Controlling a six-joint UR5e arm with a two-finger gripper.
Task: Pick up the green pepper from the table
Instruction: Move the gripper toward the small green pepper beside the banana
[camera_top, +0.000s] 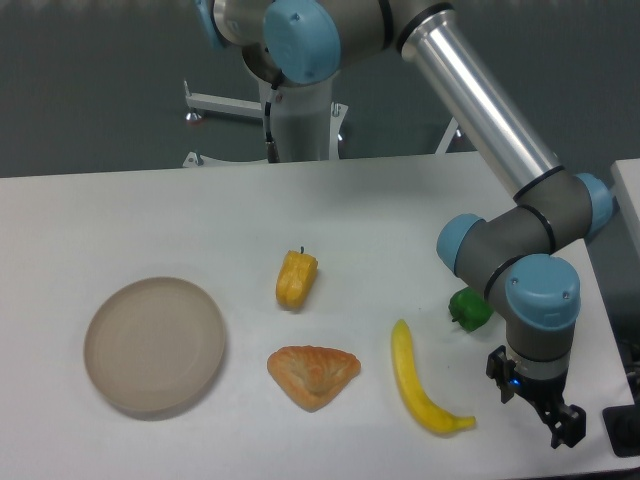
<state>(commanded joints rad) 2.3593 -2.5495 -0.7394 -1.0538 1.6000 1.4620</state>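
The green pepper (469, 309) is small and glossy. It lies on the white table (400, 200) at the right, and its right side is hidden behind the arm's wrist joint. My gripper (535, 410) points down near the table's front right corner, nearer the camera than the pepper and to its right, apart from it. Its two dark fingers stand apart with nothing between them.
A yellow banana (420, 385) lies just left of the gripper. A croissant (312, 375) sits in front of the centre, and a yellow-orange pepper (296, 279) lies behind it. A round beige plate (154, 345) is at the left. The table's right edge is close to the gripper.
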